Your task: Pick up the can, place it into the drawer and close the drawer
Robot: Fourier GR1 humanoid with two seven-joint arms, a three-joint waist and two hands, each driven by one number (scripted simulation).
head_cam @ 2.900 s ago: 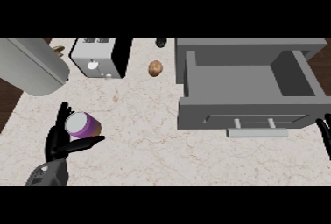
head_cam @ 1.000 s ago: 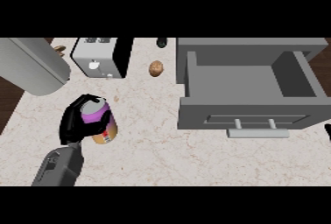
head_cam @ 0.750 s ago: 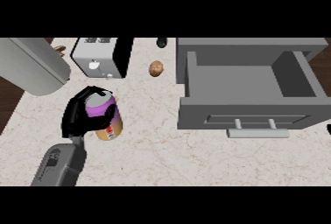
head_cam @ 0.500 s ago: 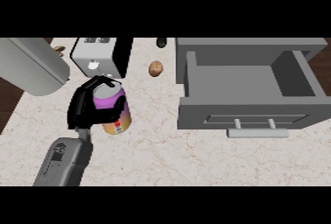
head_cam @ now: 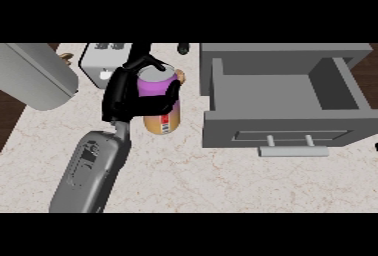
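Observation:
My left hand (head_cam: 127, 96) is curled round the can (head_cam: 160, 102), a purple and orange cylinder with a silver top, and holds it up above the counter. It hangs just left of the open grey drawer (head_cam: 284, 95), whose inside shows bare and whose bar handle (head_cam: 294, 150) points toward me. My grey left forearm (head_cam: 92, 170) runs up from the lower left. Only a dark sliver at the right edge (head_cam: 375, 147) could be my right hand.
A white toaster (head_cam: 100, 62) stands behind the held can, and a large grey rounded appliance (head_cam: 33, 75) lies at the far left. A small brown object (head_cam: 181, 76) peeks out beside the can. A dark knob (head_cam: 183, 48) sits at the back edge.
My left hand closed round the can on the counter, lifted it, and has carried it up and to the right toward the drawer.

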